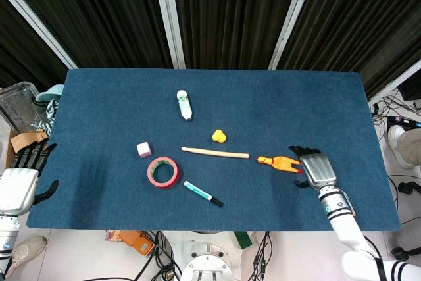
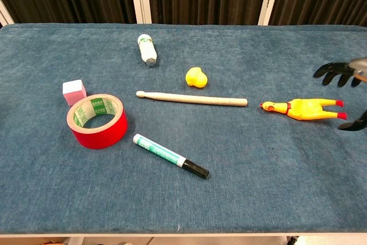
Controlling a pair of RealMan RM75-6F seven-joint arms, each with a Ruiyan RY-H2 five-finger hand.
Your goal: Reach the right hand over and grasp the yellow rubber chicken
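The yellow rubber chicken [image 1: 278, 162] [image 2: 304, 109] lies flat on the blue table, head toward the left and red feet toward the right. My right hand [image 1: 314, 168] [image 2: 347, 82] hovers just right of its feet, open, fingers spread, holding nothing. In the chest view only the dark fingertips [image 2: 335, 72] show at the right edge, above the chicken's feet, with the thumb below them. My left hand [image 1: 20, 179] rests open off the table's left front corner, far from the chicken.
Left of the chicken lie a wooden drumstick [image 1: 215, 153], a small yellow duck [image 1: 219, 136], a white bottle [image 1: 184, 104], a pink cube [image 1: 143, 149], a red tape roll [image 1: 163, 172] and a green marker [image 1: 202, 193]. The table's right edge [image 1: 378, 156] is close.
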